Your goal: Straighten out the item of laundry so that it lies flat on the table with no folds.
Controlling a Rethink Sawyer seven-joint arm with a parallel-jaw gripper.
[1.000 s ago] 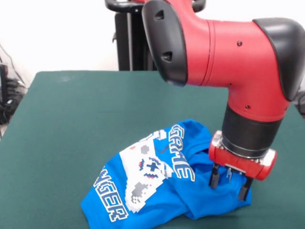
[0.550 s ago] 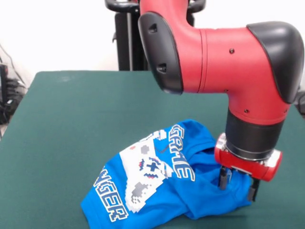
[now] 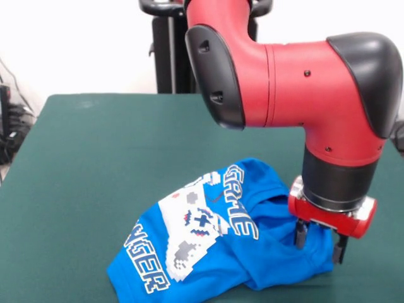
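Claw point(image 3: 320, 245): spread wide; you moved it down and right onto the T-shirt point(image 3: 214, 233) edge.
Shirt: still bunched on the table point(image 3: 95, 158); pinch next, I think.

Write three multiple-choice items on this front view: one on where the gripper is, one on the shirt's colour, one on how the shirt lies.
1. Where is the gripper?
A. Over the T-shirt's right-hand edge in this view
B. Over bare table at the left
C. Raised out of the picture

2. What colour is the T-shirt's cloth?
A. Red
B. Bright blue
C. Yellow

3. How does the T-shirt lie?
A. Flat and smooth
B. Rolled into a tube
C. Crumpled, with folds

Answers: 1 A, its spread fingertips reach down at that edge. 2 B, blue cloth with white print. 3 C, folds bend the lettering.
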